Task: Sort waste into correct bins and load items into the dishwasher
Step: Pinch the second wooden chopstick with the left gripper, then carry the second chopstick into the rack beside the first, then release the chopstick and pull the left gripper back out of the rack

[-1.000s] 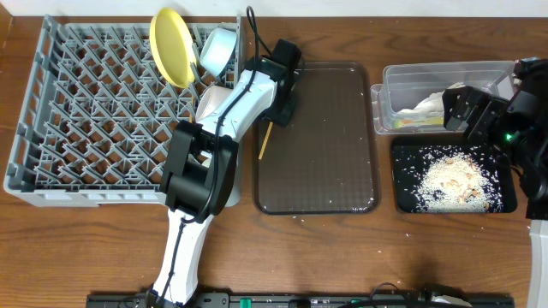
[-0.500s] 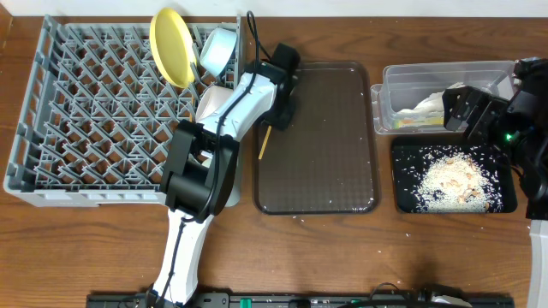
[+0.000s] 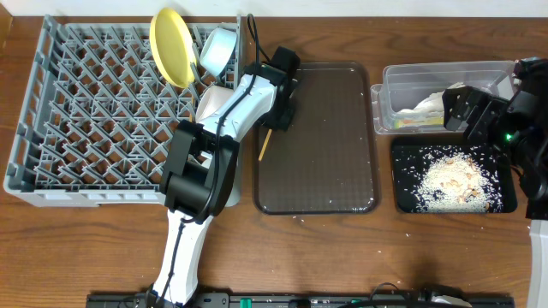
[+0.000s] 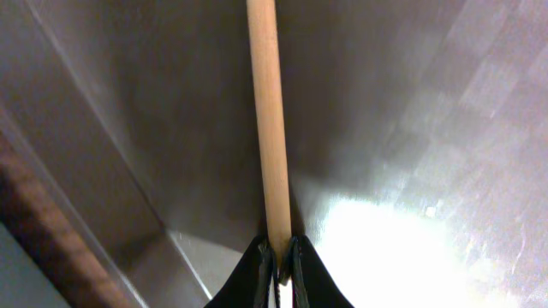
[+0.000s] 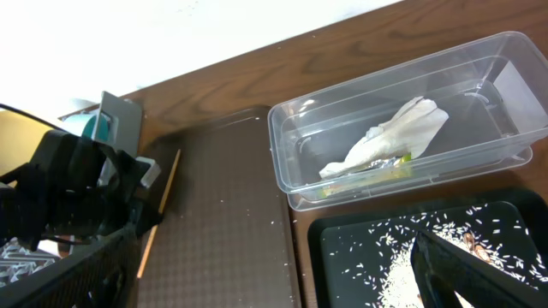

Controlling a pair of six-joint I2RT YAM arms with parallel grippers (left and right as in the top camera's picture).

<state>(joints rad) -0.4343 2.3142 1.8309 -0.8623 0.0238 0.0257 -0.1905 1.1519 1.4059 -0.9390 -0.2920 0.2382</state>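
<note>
l claw [image 4: 278, 258] pinching chopstick [image 4: 269, 120] | r claw [image 3: 467, 115] spread wide, near black tray [image 3: 396, 175]

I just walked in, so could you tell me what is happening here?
The left gripper is shut on a wooden chopstick lying at the left edge of the brown tray, beside the dish rack, which holds a yellow plate and a blue bowl. The right gripper hangs open by the clear tub with a napkin and the black tray of rice.
</note>
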